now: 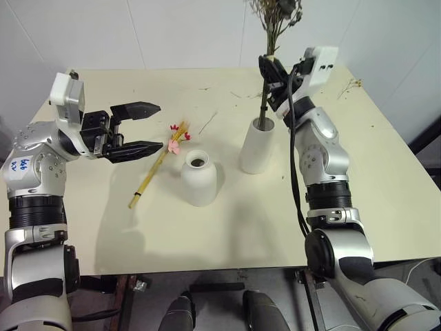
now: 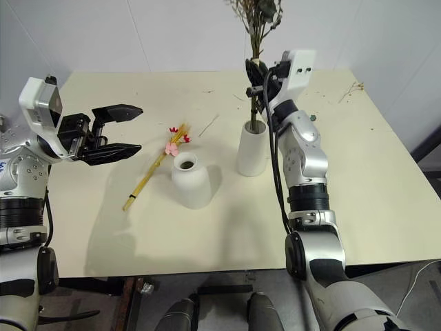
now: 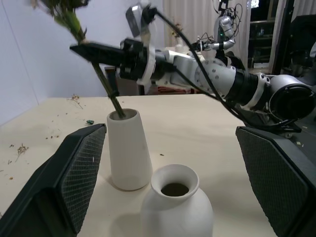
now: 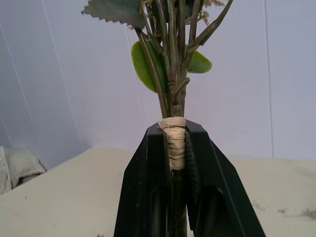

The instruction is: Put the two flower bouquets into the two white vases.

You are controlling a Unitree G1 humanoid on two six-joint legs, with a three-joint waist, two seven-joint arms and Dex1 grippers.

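Two vases: tall one [image 1: 258,146] w/ rose stems [image 1: 264,103] gripped by right end effector [image 1: 270,77], rounded [image 1: 198,178] empty

Silver arms, black joint rings, white wrist boxes, black cables.

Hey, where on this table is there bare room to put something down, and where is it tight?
Free: the near strip of the table in front of the rounded vase, and the right side beyond the right arm. Crowded: the middle, where the wheat bundle, rounded vase and tall vase sit close together.
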